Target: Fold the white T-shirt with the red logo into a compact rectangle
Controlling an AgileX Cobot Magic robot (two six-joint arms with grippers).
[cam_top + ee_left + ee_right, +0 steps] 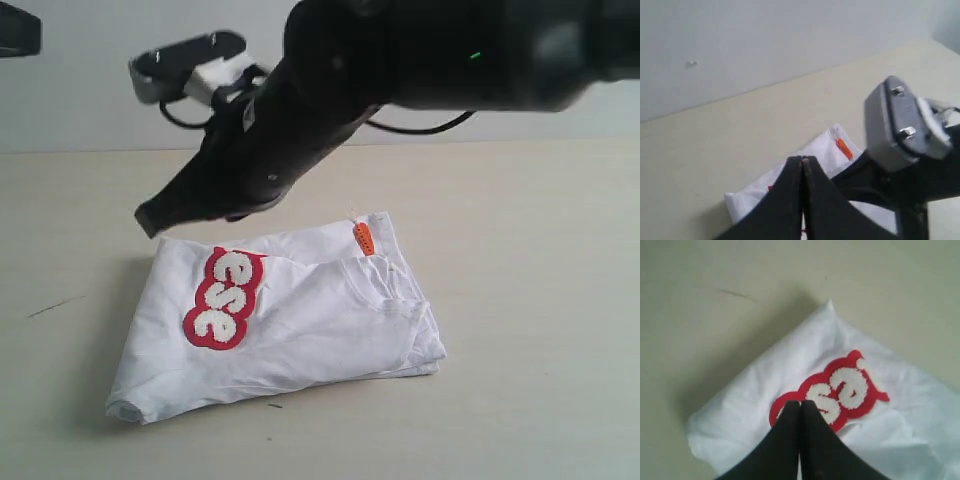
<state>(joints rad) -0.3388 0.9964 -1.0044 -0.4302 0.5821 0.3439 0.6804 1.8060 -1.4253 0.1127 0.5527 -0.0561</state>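
Exterior view, nearest first: the pale table (520, 250) carries the white T-shirt (320, 320), which lies folded into a rough, slightly skewed rectangle near the middle of the tabletop. Its near edge is a stack of layers with a rounded corner at the near left. On the left half of the top layer sits the red logo (225, 298), cut off by a fold so that only the fuzzy white letters "ese" show on their red outline. At the far edge of the bundle, the small orange neck tag (363, 238) stands out beside the ribbed collar. A thin dark mark (55, 305) lies on the table to the left of the shirt.

Just past the shirt's far left corner hangs the right gripper (148, 218), on a thick black arm that reaches across from the right. Its fingers are pressed together with nothing between them. From this angle it looks raised above the cloth, well clear of it. The right wrist view shows the same gripper (800, 407) with its closed tips over the edge of the logo (840, 390).

The left wrist view shows the left gripper (803, 165) also pressed together and empty, held above the table (715, 150), with the shirt (752, 197) and its tag (843, 148) beyond it. Farthest back is a plain pale wall (80, 110).
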